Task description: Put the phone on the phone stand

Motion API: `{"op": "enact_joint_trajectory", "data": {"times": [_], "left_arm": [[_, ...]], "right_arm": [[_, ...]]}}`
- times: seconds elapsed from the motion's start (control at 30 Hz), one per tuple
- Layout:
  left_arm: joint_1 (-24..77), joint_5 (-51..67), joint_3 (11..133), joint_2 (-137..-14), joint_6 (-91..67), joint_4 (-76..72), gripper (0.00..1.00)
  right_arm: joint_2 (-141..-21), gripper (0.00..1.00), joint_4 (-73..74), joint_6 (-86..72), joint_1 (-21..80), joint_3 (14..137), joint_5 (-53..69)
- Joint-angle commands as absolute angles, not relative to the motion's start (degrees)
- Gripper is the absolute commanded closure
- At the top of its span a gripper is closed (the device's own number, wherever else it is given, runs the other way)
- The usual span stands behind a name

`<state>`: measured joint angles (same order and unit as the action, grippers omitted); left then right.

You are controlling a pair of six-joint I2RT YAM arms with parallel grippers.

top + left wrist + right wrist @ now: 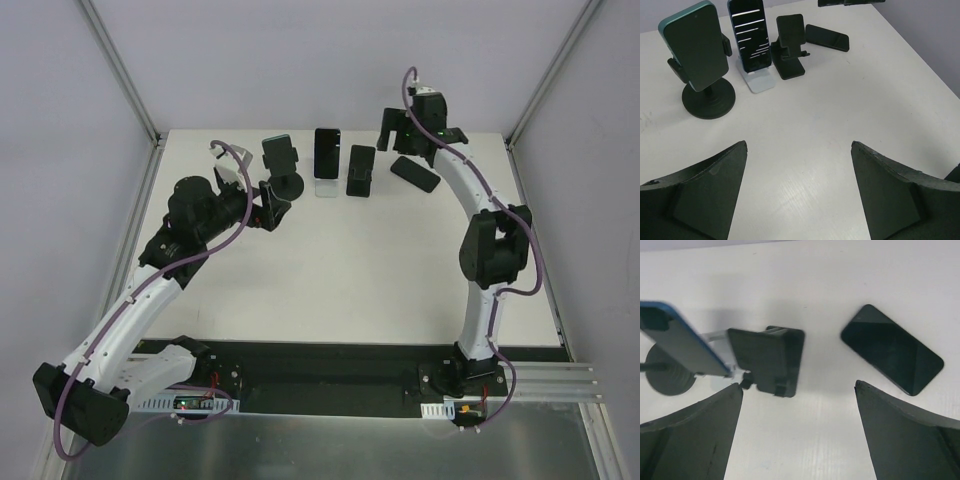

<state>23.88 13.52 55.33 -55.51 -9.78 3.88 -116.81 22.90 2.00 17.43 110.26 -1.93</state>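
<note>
- Right fingers are spread wide with nothing between them, hanging empty over the far right of the table.
- Just beyond them lies the phone: dark, flat on the table, set at a slant, apart from everything else.
- To its left in the right wrist view is the black stand, near the phone but not touching it. Its plate looks bare, so I read it as the target, though I can't be sure from here.
- Handling call: a phone is a stiff, thin slab, glassy and slick, fairly heavy for its size, and it lies flush on the table with no edge lifted.
- The best hold looks to be across the two long edges near the middle, fingers coming straight down. Pinching near a corner would let it swing, and the smooth sides could slide under a loose squeeze.
- Further left, the white stand carries a striped-screen phone, and the round-base stand clamps a teal phone. Both are taken.
- Left fingers are gaping too, and empty, high over bare table near the round-base stand and well apart from the loose phone.
- Judgement: the pickup is not yet begun, and the right arm is the one placed for it.
</note>
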Motion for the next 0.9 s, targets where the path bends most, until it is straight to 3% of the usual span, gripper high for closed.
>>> {"op": "enact_joint_trajectory", "data": {"times": [0.0, 0.33, 0.87], "left_arm": [[23.3, 16.2, 55.2, -55.8, -10.2, 2.4, 0.17], [23.3, 18.8, 55.5, -57.8, -11.0, 2.2, 0.17], [23.3, 21.6, 55.9, -60.6, -11.8, 2.3, 0.18]], "right_arm": [[-117.1, 0.04, 18.6, -3.2, 9.5, 105.6, 6.7], [-130.1, 0.04, 14.1, -4.9, 0.8, 112.2, 14.9], [-141.9, 0.04, 15.9, -4.2, -3.3, 123.0, 19.8]]}}
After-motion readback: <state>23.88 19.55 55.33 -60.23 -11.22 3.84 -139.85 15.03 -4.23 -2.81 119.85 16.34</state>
